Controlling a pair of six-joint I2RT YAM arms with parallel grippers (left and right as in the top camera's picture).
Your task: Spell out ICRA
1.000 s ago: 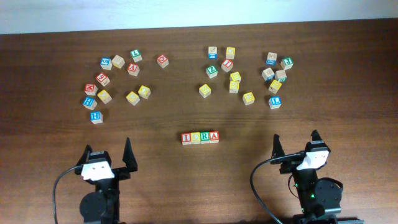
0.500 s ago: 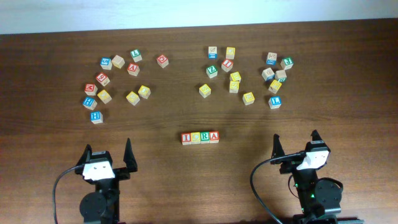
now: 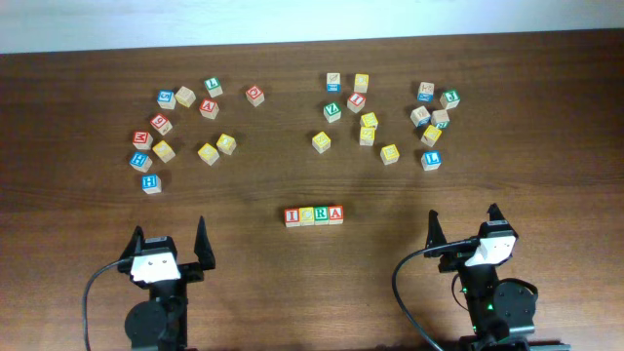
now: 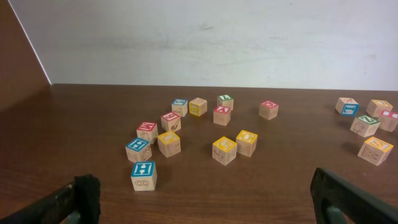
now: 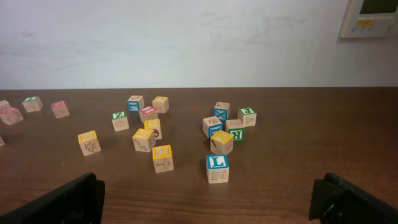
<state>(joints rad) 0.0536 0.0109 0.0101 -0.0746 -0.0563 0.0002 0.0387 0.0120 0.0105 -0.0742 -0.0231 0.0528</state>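
the red i cube (image 3: pixel 292 215), yellow c cube (image 3: pixel 307 215), green r cube (image 3: pixel 322 214) and red a cube (image 3: pixel 336 214) sit touching in one straight row near the middle of the table (image 3: pixel 283 127), toward the robot's side. the left gripper (image 3: pixel 169 232) and the right gripper (image 3: pixel 463 216) are held high on either side of the row, well apart from it, both with jaws spread wide and nothing between them. farther back loose cubes (image 3: pixel 208 153) lie in two scatters, a blue h cube (image 4: pixel 143 175) nearest the left gripper and a blue l cube (image 5: pixel 217 168) nearest the right.
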